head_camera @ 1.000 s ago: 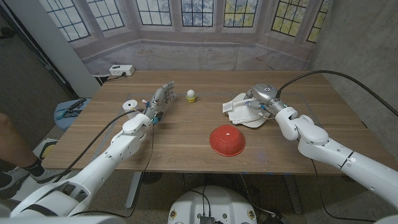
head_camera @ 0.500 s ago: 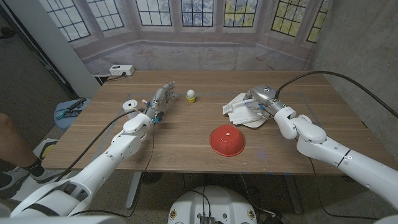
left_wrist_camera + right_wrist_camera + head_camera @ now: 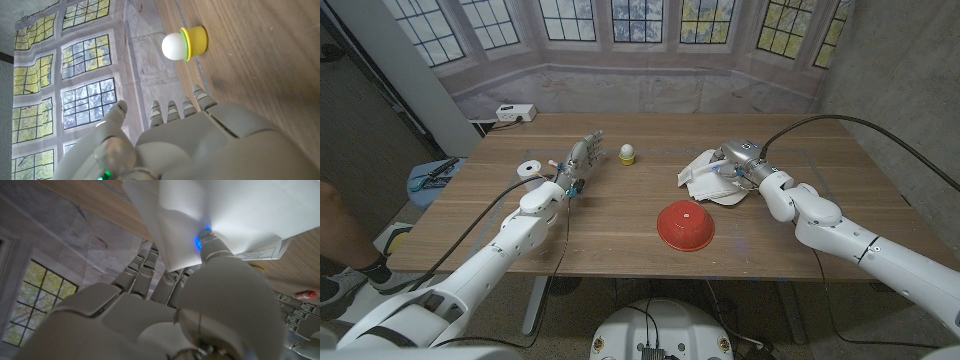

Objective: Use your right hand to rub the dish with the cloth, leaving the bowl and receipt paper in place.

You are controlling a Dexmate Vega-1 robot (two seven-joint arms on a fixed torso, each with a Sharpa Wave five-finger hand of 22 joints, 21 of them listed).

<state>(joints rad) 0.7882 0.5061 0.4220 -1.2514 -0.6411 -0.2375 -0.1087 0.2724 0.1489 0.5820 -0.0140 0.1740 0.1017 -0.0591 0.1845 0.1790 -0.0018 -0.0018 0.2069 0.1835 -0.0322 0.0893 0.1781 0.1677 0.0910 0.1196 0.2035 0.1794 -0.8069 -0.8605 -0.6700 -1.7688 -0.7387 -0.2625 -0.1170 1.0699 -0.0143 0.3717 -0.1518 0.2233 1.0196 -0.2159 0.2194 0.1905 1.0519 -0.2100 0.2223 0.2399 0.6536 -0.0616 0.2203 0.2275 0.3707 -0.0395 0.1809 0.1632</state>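
A crumpled white cloth [image 3: 698, 166] lies over a white dish [image 3: 728, 197] at the table's right middle. My right hand [image 3: 735, 160] is on top of the cloth, fingers curled into it. In the right wrist view the fingers [image 3: 150, 265] and thumb press into the cloth [image 3: 225, 205], and a printed paper slip [image 3: 260, 254] pokes out beside it. A red bowl [image 3: 685, 225] sits upside down nearer the front edge, apart from the hand. My left hand [image 3: 582, 158] stands on the left with fingers spread and holds nothing.
A yellow-based white egg-shaped object [image 3: 627, 153] [image 3: 184, 44] stands just beyond the left hand [image 3: 200, 140]. A small white roll [image 3: 529, 170] lies near the table's left edge. A power strip [image 3: 515, 112] sits at the far left corner.
My right hand has shifted slightly leftward across the cloth on the dish. The bowl, the left hand and the other things have not moved.
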